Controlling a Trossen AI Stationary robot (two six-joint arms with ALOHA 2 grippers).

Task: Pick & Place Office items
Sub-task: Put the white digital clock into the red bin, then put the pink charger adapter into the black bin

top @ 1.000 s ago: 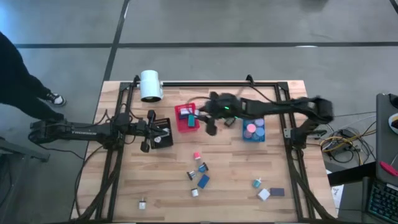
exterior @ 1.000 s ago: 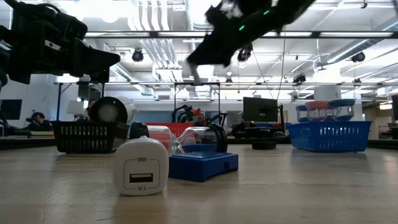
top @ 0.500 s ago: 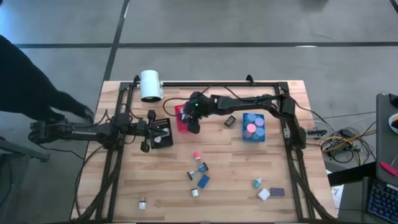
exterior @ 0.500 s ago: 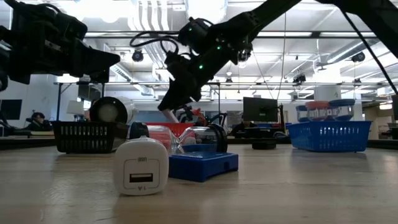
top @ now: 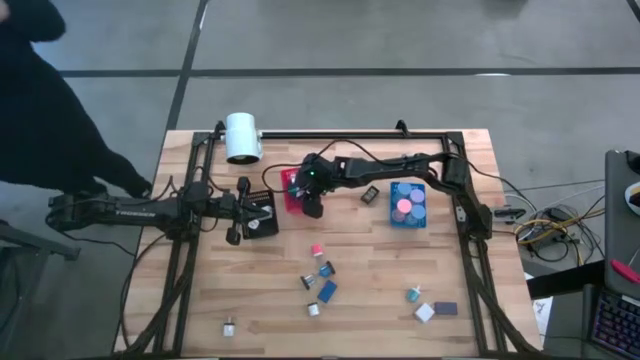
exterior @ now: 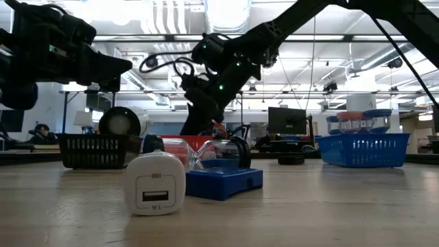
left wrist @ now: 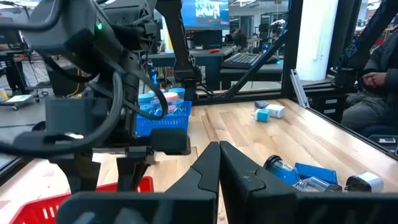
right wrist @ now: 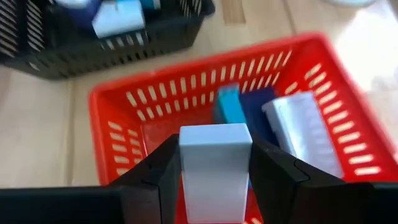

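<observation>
Hovering over the red slotted plastic bin (right wrist: pixel 155 118), the right end effector (right wrist: pixel 214 180) grips a white rectangular block (right wrist: pixel 216 163); inside lie a teal block (right wrist: pixel 228 104), a dark blue piece (right wrist: pixel 255 107) and a white ribbed piece (right wrist: pixel 301 127). Left end effector (left wrist: pixel 219 163) is closed.

Wooden table (top: pixel 380 290); bins (top: pixel 407 203); office items (top: pixel 322 283)

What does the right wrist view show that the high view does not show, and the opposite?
Only the right wrist view shows that the right gripper is shut on a white block, and that a teal piece and a ribbed white piece lie inside the red bin.

Only the high view shows the whole table: the left gripper waiting over the black bin, the blue bin, and the loose pieces on the wood.

Both show the red bin, with the right gripper over it, and the black bin next to it.
</observation>
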